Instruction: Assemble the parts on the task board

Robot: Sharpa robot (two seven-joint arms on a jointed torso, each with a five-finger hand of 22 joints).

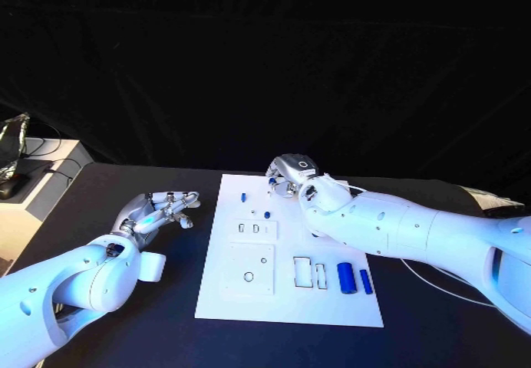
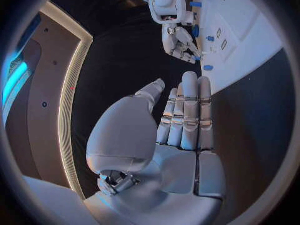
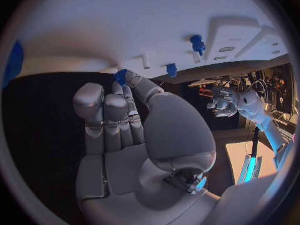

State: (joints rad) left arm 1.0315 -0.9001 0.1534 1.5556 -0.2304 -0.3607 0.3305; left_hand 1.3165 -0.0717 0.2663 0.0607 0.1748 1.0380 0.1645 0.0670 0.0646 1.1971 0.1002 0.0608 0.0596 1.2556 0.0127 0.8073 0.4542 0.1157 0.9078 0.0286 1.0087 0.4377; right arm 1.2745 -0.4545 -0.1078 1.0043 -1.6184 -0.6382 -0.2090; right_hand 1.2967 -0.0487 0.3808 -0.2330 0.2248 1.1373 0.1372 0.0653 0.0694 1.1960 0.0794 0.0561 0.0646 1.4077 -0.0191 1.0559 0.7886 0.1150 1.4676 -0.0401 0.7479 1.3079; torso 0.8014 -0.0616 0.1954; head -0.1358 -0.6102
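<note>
Black table (image 1: 110, 307), left hand (image 1: 164, 211) fingers apart off task board (image 1: 290, 307) edge; right hand (image 1: 290, 175) apparently pinching a blue part (image 3: 120, 77).

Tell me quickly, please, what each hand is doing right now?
Left hand: open, fingers straight, holding nothing, beside the task board.
Right hand: pinching a small blue part at its fingertips.

Hidden and unclear parts

The white rectangular task board (image 1: 290, 307) is partly covered by the right arm; a small blue part (image 3: 121, 77), possibly pinched, is masked by the silver right hand (image 3: 119, 135).
</note>
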